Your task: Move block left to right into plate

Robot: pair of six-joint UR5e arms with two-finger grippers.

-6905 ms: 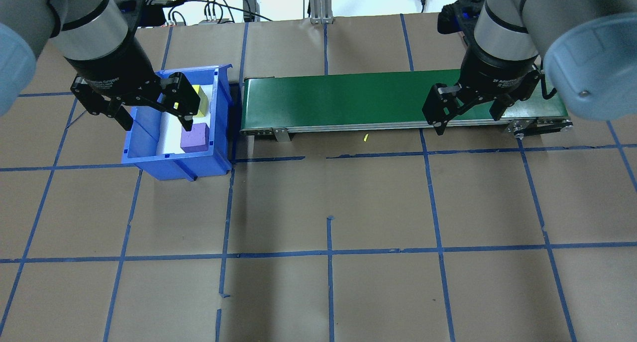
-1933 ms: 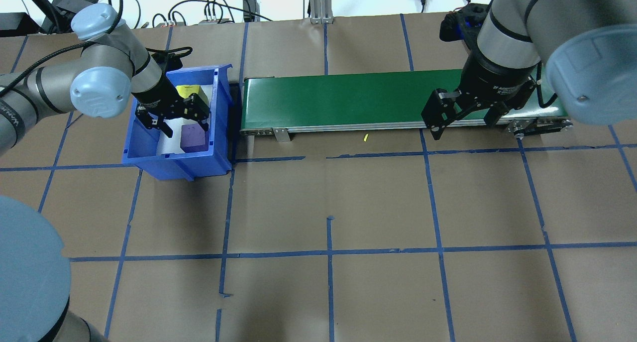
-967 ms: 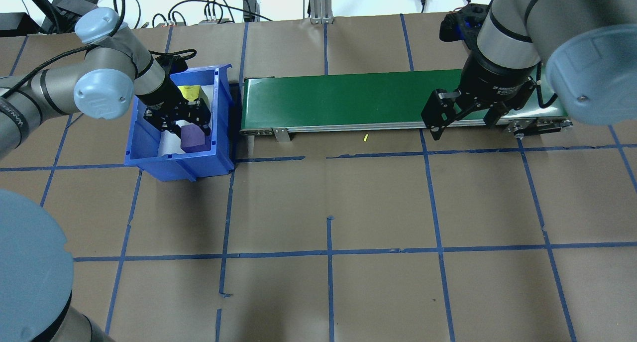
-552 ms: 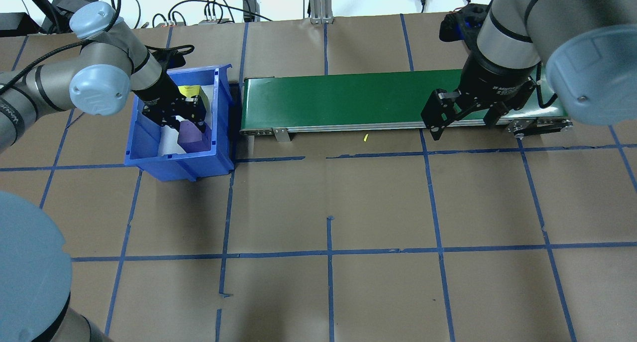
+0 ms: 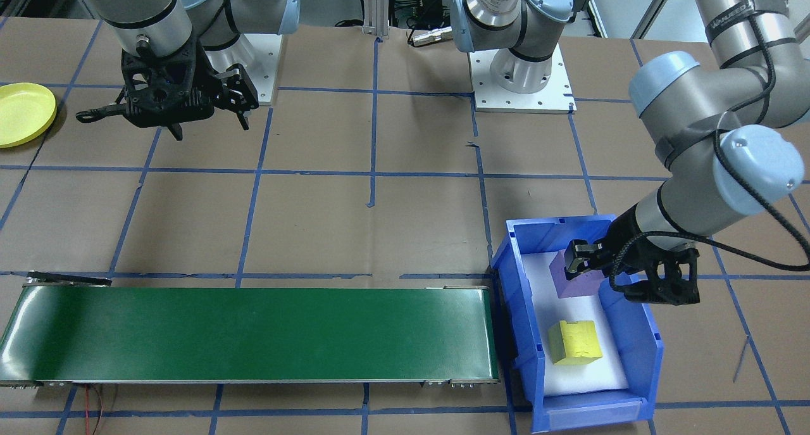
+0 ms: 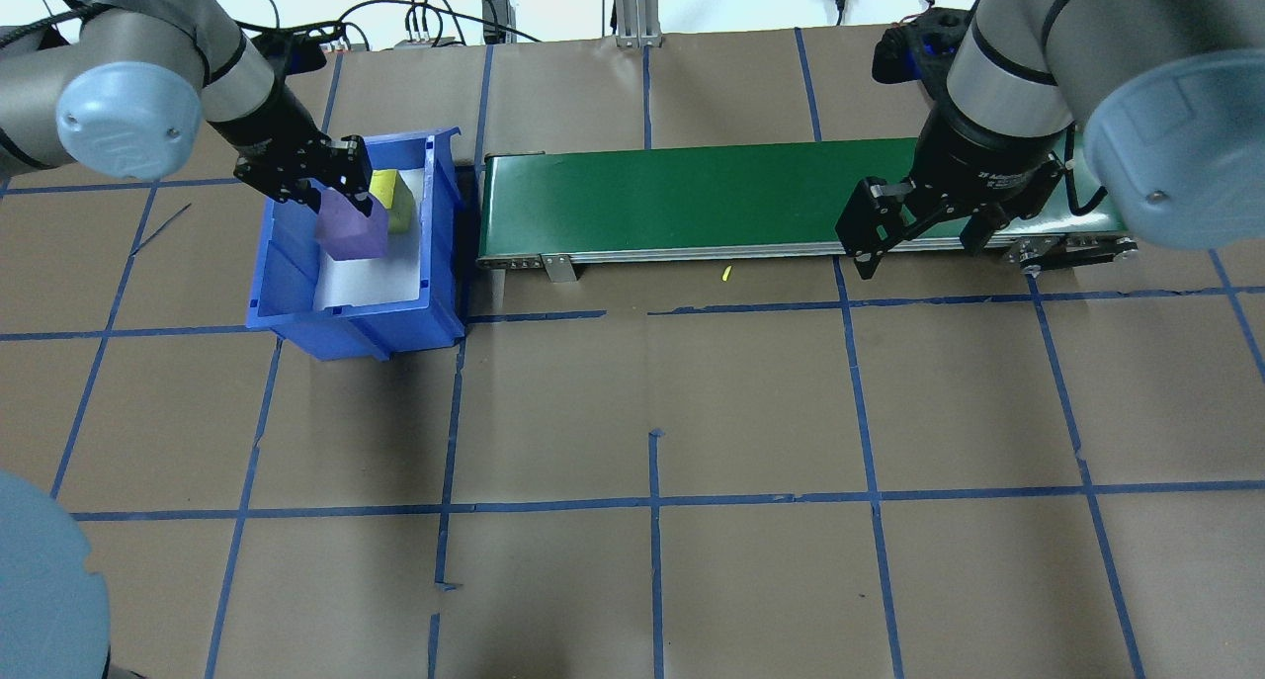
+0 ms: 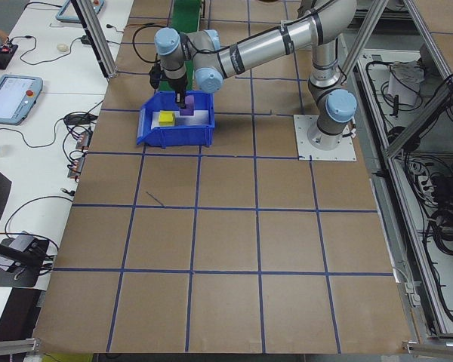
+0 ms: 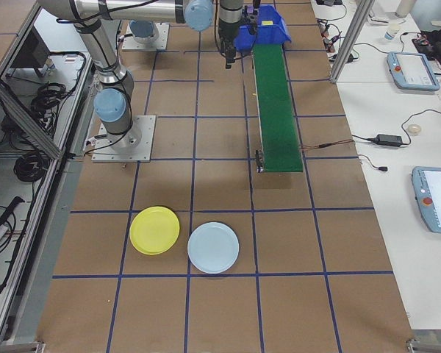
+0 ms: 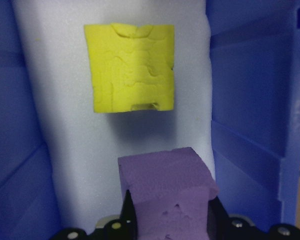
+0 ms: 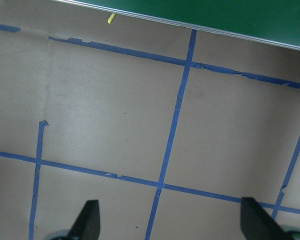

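A purple foam block (image 6: 351,234) hangs just above the floor of the blue bin (image 6: 296,318), and my left gripper (image 6: 345,209) is shut on it from above. The left wrist view shows this block (image 9: 165,195) between the jaws, with a yellow block (image 9: 132,67) lying on the bin's white liner beyond it. The yellow plate (image 5: 22,113) sits on the table at my far right, also seen in the exterior right view (image 8: 154,230). My right gripper (image 6: 919,239) hangs open and holds nothing, at the right end of the green conveyor (image 6: 692,200).
The conveyor runs between the bin and my right arm. A pale blue plate (image 8: 213,248) lies beside the yellow one. A small yellow scrap (image 6: 725,274) lies in front of the belt. Blue tape lines grid the brown table.
My left gripper came down into the bin, shut on the purple block and has lifted it up and back. The bin shifted slightly. The right arm stayed put.
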